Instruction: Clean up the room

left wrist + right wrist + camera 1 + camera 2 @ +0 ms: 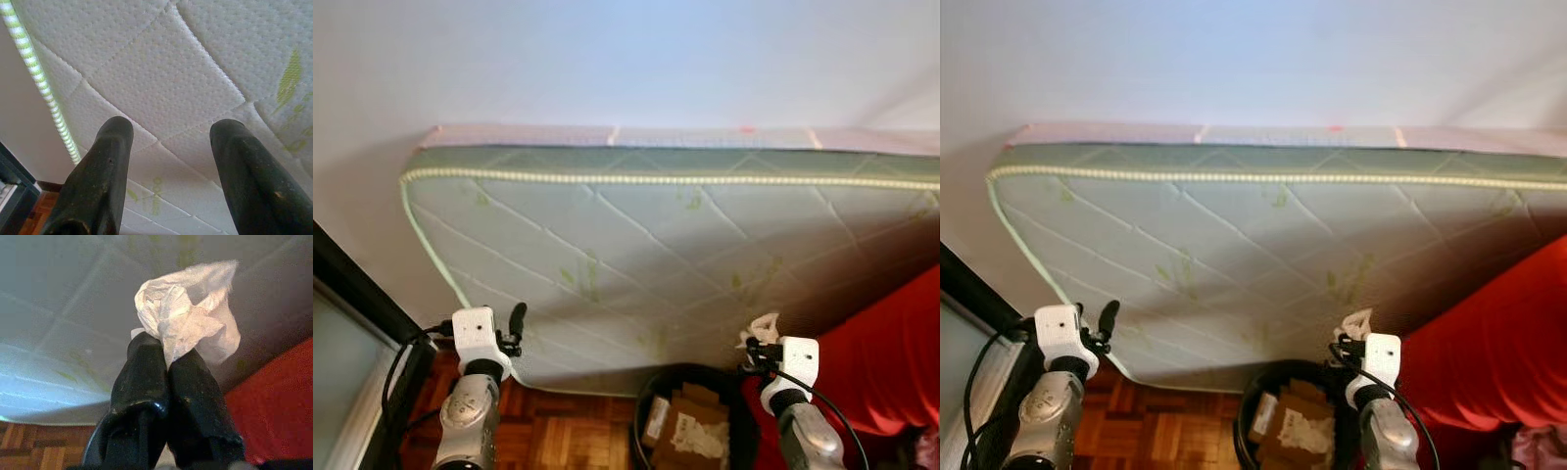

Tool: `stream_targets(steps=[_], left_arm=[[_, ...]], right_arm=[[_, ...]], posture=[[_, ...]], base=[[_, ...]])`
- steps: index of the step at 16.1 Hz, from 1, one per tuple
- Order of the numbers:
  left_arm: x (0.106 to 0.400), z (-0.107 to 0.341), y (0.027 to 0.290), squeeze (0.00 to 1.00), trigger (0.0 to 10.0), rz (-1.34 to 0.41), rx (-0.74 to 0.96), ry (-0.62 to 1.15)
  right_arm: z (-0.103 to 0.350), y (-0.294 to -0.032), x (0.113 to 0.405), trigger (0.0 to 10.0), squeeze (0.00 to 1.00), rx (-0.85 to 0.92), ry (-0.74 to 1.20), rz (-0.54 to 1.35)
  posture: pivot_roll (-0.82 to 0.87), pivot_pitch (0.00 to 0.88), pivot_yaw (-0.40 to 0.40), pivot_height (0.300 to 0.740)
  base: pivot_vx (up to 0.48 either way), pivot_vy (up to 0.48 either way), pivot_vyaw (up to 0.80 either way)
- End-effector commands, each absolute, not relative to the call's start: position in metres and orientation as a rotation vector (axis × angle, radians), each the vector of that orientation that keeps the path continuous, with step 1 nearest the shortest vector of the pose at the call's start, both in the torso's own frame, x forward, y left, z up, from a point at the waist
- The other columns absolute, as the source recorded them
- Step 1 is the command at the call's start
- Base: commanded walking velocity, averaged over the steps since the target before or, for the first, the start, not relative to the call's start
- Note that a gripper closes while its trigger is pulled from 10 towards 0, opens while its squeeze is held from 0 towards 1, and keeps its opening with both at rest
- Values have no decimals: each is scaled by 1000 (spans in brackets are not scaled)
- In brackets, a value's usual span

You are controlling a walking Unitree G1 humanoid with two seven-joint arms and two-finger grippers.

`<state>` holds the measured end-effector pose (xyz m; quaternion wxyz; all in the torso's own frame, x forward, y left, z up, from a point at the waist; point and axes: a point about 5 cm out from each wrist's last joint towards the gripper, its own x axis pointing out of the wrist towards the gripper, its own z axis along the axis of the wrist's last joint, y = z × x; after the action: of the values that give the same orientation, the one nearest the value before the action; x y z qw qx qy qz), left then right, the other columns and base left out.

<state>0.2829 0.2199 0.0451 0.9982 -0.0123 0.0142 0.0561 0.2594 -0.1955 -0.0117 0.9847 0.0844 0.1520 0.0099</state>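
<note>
Seen from the head cameras: a large quilted white mattress with green leaf print and green-and-white piped edging, leaning on its side against a pale wall. Below it, a strip of reddish-brown parquet floor. At the lower middle, a round black bin holding pieces of brown cardboard and paper, standing on the floor just in front of the mattress. To the right, a bright red fabric drape. At the far left, a dark frame with a pale panel.

Raised on the right: right end effector, black fingers pressed together and clamping a crumpled white tissue. Tissue bunched above the fingertips, held up in the air in front of the mattress's lower part, above the right rim of the black bin and just beside the red drape. In the right wrist camera, mattress quilting behind the tissue, red fabric to one side, and a sliver of parquet past the fingers.

Raised on the left: left end effector, fingers spread wide with nothing between them. Pointed at the lower left corner of the mattress, near its green-and-white piping, not touching it as far as can be told. Below that corner, parquet and the dark frame.
</note>
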Motion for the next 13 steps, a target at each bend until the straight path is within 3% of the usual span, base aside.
stream_targets(steps=[1,7,13], left_arm=[[279,44,223,0,10000,123,-21,39],[264,41,226,0,10000,150,-25,39],[266,45,225,0,10000,140,-20,41]], right_arm=[[-17,-197,254,10000,0,176,331,10],[-9,-181,264,10000,0,182,288,82],[-13,-177,259,10000,0,179,300,85]], posture=[[68,154,-35,700],[70,193,-65,670],[70,163,-52,670]], base=[[0,0,0],[0,0,0],[0,0,0]])
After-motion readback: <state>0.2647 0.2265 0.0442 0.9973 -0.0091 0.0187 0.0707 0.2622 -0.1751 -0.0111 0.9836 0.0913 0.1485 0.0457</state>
